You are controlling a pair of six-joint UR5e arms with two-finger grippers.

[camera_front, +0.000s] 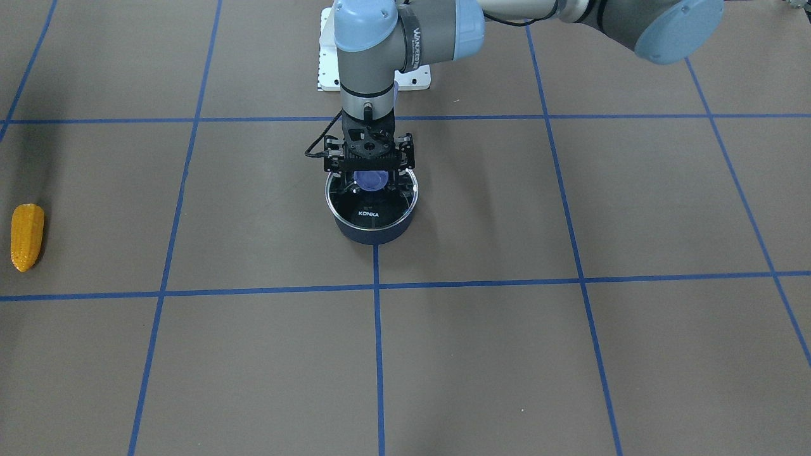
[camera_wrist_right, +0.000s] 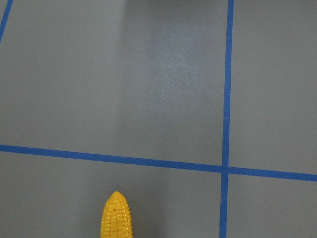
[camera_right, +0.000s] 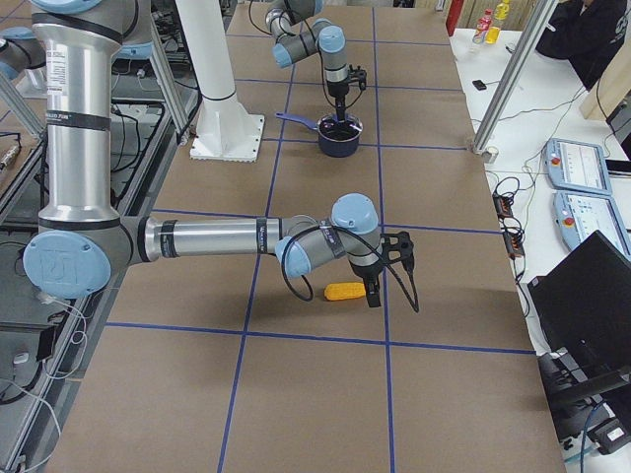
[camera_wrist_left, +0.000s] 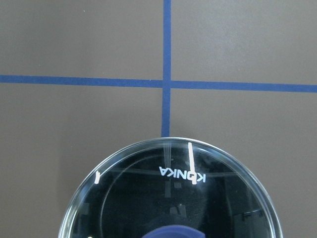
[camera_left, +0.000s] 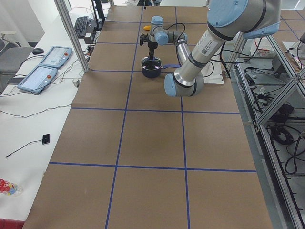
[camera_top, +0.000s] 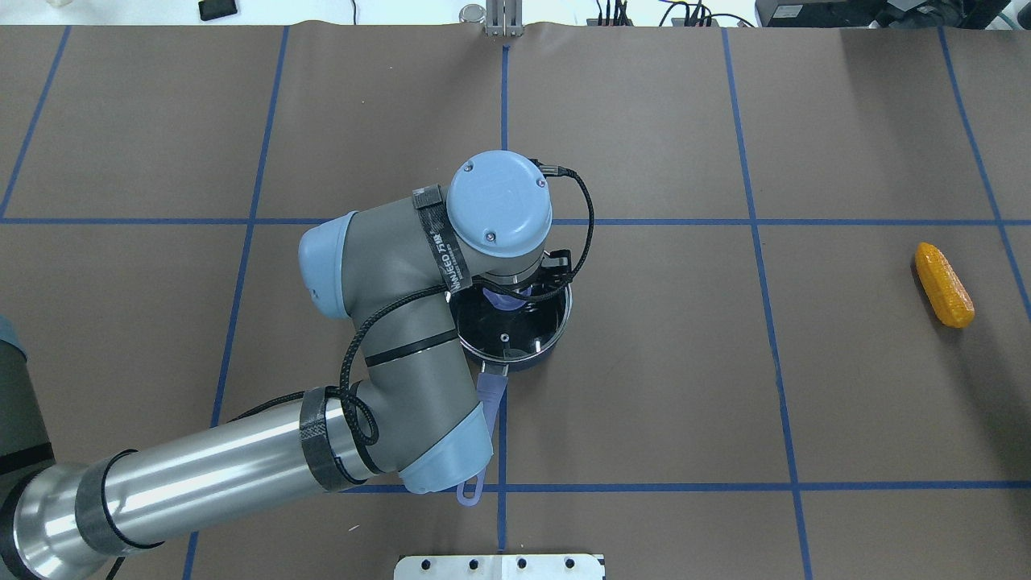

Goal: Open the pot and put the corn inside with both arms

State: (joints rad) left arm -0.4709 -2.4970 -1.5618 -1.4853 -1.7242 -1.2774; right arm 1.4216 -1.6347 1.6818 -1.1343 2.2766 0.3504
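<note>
- the pot stands mid-worktop on a blue tape line, with the glass lid seated on it.
- its handle points back toward the robot's base.
- the left hand hangs straight down over the lid, fingers spread to either side of the blue knob, not closed on it.
- the corn lies flat, well apart from the pot, on the robot's right side.
- the right hand hovers just beside the corn; i cannot tell whether it is spread or closed.
</note>
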